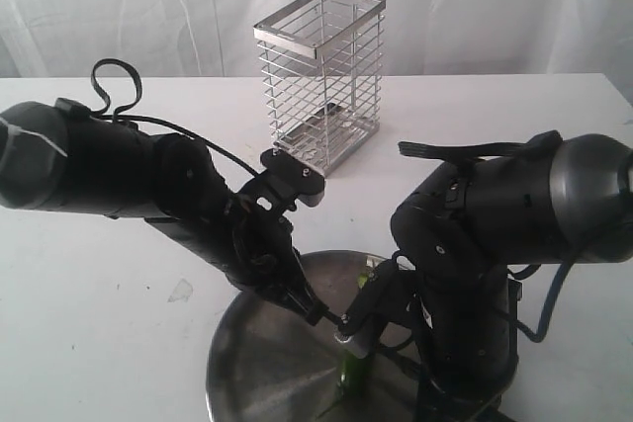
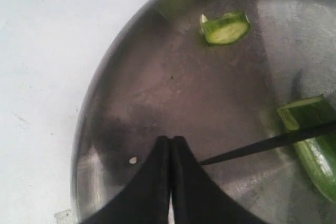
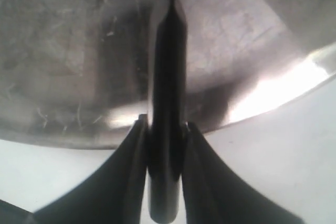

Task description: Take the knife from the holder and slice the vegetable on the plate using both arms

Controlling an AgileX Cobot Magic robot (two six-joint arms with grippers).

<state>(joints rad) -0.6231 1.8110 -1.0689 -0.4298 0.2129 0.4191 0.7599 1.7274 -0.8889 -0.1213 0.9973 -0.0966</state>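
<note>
Bright, even, soft daylight; white glare patch on plate [image 3: 273, 90] rim; close black parts blurred, slightly soft everywhere.

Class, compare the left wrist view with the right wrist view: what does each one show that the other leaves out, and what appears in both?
Only the left wrist view shows the vegetable, a cut-off slice lying apart from it, and the left gripper, its fingers closed on the tip end of the knife's blade. Only the right wrist view shows the right gripper clamped on the knife's handle. Both show the knife, whose blade reaches the vegetable, the plate and the white table.
</note>
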